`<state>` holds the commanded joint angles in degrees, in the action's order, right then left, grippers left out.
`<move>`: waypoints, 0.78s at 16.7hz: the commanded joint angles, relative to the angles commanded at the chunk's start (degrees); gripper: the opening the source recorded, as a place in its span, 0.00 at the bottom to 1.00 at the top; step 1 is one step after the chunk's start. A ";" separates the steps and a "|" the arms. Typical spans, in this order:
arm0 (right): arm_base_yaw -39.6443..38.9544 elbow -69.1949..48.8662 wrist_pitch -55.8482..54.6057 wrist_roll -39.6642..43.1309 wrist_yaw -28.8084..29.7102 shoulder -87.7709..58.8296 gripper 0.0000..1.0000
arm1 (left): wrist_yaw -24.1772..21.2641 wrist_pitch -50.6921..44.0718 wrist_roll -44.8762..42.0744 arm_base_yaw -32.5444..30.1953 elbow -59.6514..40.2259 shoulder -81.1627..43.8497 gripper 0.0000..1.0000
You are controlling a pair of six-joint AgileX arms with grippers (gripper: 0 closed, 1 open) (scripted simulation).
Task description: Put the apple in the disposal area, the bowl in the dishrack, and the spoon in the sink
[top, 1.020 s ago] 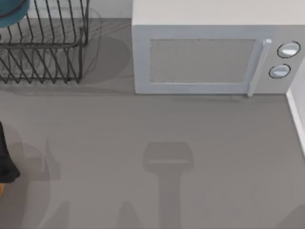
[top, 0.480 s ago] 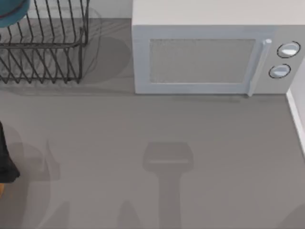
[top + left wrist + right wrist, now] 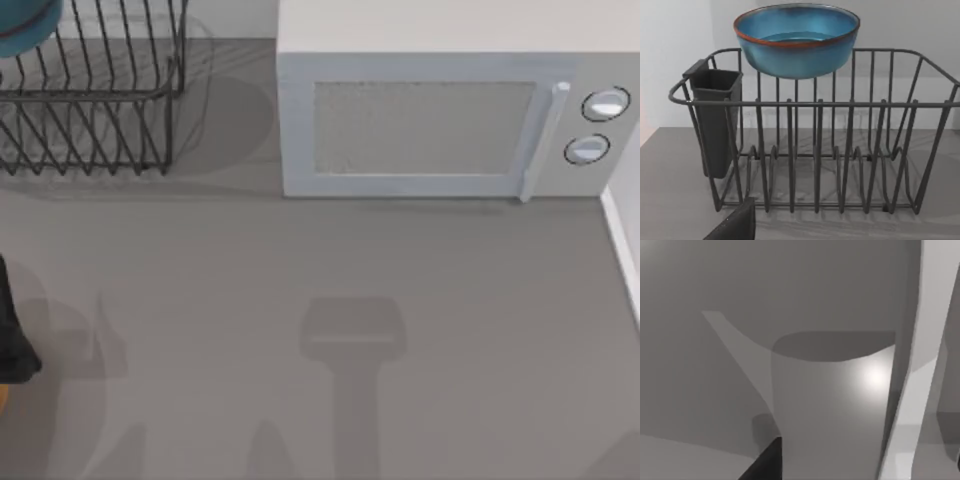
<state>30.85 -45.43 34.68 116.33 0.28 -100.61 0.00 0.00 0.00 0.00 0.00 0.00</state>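
Left pincer (image 3: 735, 225): just a dark corner of it pokes in at the edge of the left wrist view, low in front of the dishrack (image 3: 815, 150), apart from it. Can't tell whether it's released or clenched. Nothing in its grasp that I can see. Left arm (image 3: 10, 335) sits at the tabletop's left edge in the top view, well short of the rack.

Right pincer (image 3: 765, 462): a dark sliver at the edge of the right wrist view, in front of pale grey curved surfaces I can't identify. State: can't tell.

Bowl (image 3: 796, 40): upright, mouth up, high at the rack's top. Its base is level with the far top rail. Resting on the wire or just clear of it, can't tell. Top view puts the bowl (image 3: 25, 25) at the far left corner, over the dishrack (image 3: 95, 95), cut by the frame edge.

Rack stands on the tabletop (image 3: 320, 260), far left. Upright bars round the sides, slanted tines along the floor, slots bare. Dark caddy (image 3: 715, 120) hangs on one end of the rack, below and beside the bowl, not touching it.

Microwave (image 3: 440, 120): white, far side, to the rack's right with a gap between. Door shut, handle (image 3: 540, 140) and two knobs (image 3: 595, 125) at its right end.

Arm shadow (image 3: 352, 370) falls across the tabletop's middle near side.
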 joint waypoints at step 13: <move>-0.17 -6.14 11.47 -1.68 1.85 6.41 0.00 | 0.00 0.00 0.00 0.00 0.00 0.00 1.00</move>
<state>30.68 -51.57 46.15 114.65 2.13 -94.20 0.00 0.00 0.00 0.00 0.00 0.00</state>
